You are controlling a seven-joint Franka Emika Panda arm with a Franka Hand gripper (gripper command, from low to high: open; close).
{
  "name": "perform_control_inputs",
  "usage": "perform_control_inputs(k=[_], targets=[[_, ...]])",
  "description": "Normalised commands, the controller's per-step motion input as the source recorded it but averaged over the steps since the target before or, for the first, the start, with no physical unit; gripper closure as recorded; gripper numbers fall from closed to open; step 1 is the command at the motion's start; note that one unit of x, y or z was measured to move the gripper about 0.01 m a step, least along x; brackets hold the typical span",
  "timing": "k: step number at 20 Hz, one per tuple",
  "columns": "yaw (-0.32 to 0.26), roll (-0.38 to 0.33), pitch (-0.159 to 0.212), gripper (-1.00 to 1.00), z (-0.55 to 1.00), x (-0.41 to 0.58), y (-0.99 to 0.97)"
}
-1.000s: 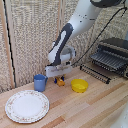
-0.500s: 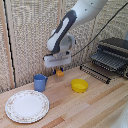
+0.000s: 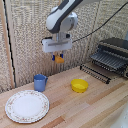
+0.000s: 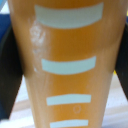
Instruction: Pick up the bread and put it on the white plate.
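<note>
Exterior view: hand (image 3: 58, 57), white and boxy with short dark-blue fingers, clamped on the loaf (image 3: 59, 59), a small orange-brown piece hanging well above the wooden table (image 3: 95, 105). Wrist view fills with its smooth glossy orange surface (image 4: 65, 65), crossed by pale curved stripes. Below the hand: blue cup (image 3: 40, 82), round yellow bowl (image 3: 79, 85). Farther down, flat white dish (image 3: 27, 106), faint patterned rim, nothing on it.

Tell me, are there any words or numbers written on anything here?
None can be read.
Small orange-brown oblong bread held in the white boxy gripper: only pale curved stripes, no letters.
Large round white plate: faint rim pattern, too blurred to tell.
Blue cup, round yellow bowl, black wire rack: no markings visible.
</note>
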Motion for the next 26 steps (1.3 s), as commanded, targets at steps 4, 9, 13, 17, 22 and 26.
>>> perform_control_inputs(k=[4, 9, 13, 17, 22, 26], targets=[[0.000, -0.006, 0.028, 1.00, 0.41, -0.204, 0.87], [0.000, -0.023, 0.078, 1.00, 0.15, -0.178, 0.91], [0.000, -0.010, 0.101, 1.00, -0.05, -0.275, 0.94], [0.001, -0.012, 0.089, 1.00, -0.23, -0.318, 0.93], [0.025, -0.031, 0.035, 1.00, -0.59, -0.273, 0.86], [0.057, -0.023, -0.016, 1.00, -0.77, -0.077, 0.66]])
